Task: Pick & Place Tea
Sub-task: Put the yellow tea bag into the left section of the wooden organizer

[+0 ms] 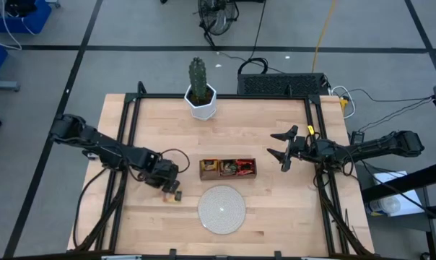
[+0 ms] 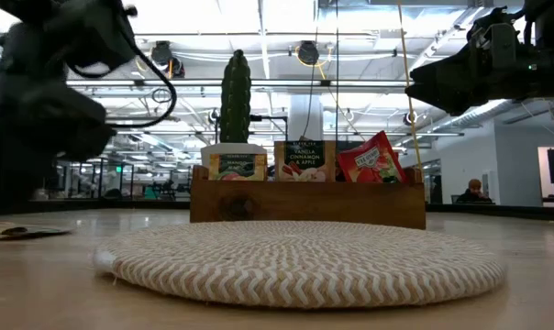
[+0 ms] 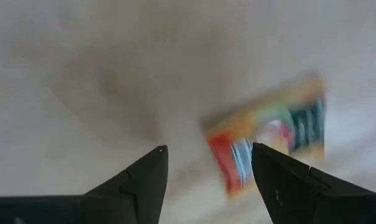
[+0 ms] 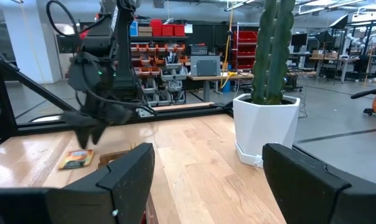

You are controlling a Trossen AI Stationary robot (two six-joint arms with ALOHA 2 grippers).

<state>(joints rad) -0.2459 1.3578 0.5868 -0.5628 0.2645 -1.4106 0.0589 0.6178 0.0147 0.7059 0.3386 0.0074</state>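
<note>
High view: left gripper [image 1: 173,189] low over the table near its front-left, just left of the woven disc [image 1: 221,209]. Under it, one orange-yellow tea sachet [image 3: 269,134] lying flat on the bare wood. Left wrist view shows the fingers spread, the sachet lying mostly between them and off toward one tip; nothing gripped. Whether the tips touch the wood, cannot tell.

Right gripper [image 1: 284,153] hangs above the table right of the wooden tray [image 1: 228,174], fingers apart, empty, waiting.

Tray holds more sachets standing in its compartments: a yellow-green one [image 2: 238,166], a cinnamon-apple one [image 2: 304,160], a red one [image 2: 372,159]. Cactus pot [image 1: 201,101] stands at the back, well apart.

Judgement: the step looks like a pick of the loose sachet. A flat packet is hard to pinch. Centre the fingers across it first, come straight down, close gently on an edge so it bows upward rather than sliding, then lift slowly clear of the disc.
</note>
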